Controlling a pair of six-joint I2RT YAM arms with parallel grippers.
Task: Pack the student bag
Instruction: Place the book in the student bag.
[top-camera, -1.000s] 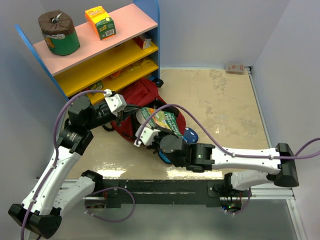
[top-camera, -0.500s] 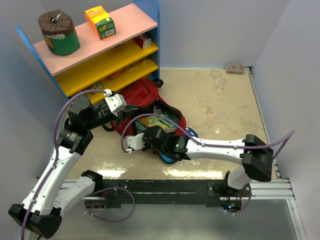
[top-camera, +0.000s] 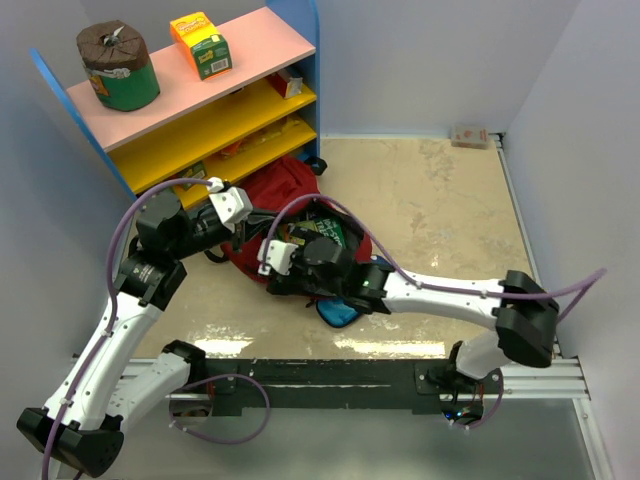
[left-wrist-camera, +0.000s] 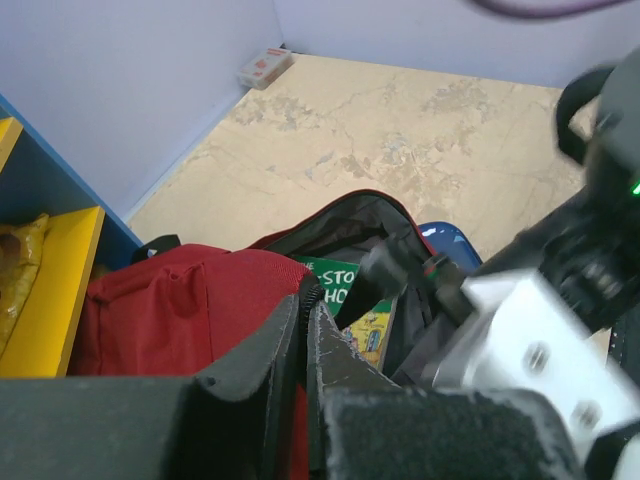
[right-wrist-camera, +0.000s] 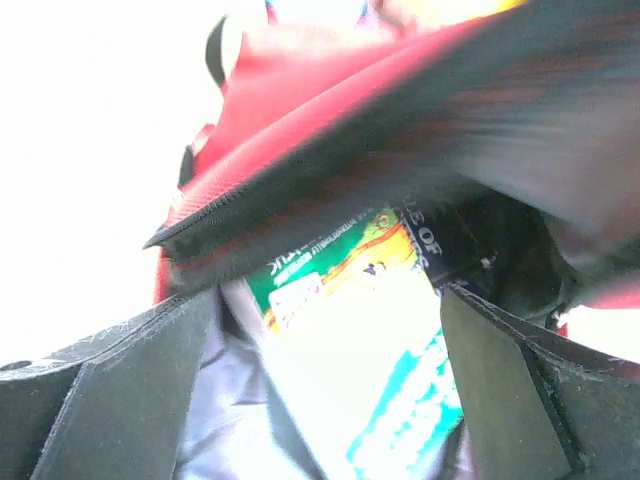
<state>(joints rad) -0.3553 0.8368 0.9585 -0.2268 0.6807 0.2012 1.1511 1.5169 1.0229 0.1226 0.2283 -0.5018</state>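
The dark-red student bag lies in front of the shelf with its mouth facing the arms. My left gripper is shut on the bag's zipper edge and holds the mouth up. My right gripper reaches into that mouth, with its fingers spread wide. A green picture book lies inside the bag. In the right wrist view the book sits between and beyond the fingers, with no pad touching it, under the bag's flap. The left wrist view shows the book inside the dark lining.
A shelf unit with a pink top and yellow boards stands at the back left, right behind the bag. It carries a green can and an orange carton. A blue pencil case lies under my right forearm. A small box sits in the far right corner.
My right gripper carried the green book from above the bag down into its mouth, then opened. The book now lies loose inside. The left arm has not moved.
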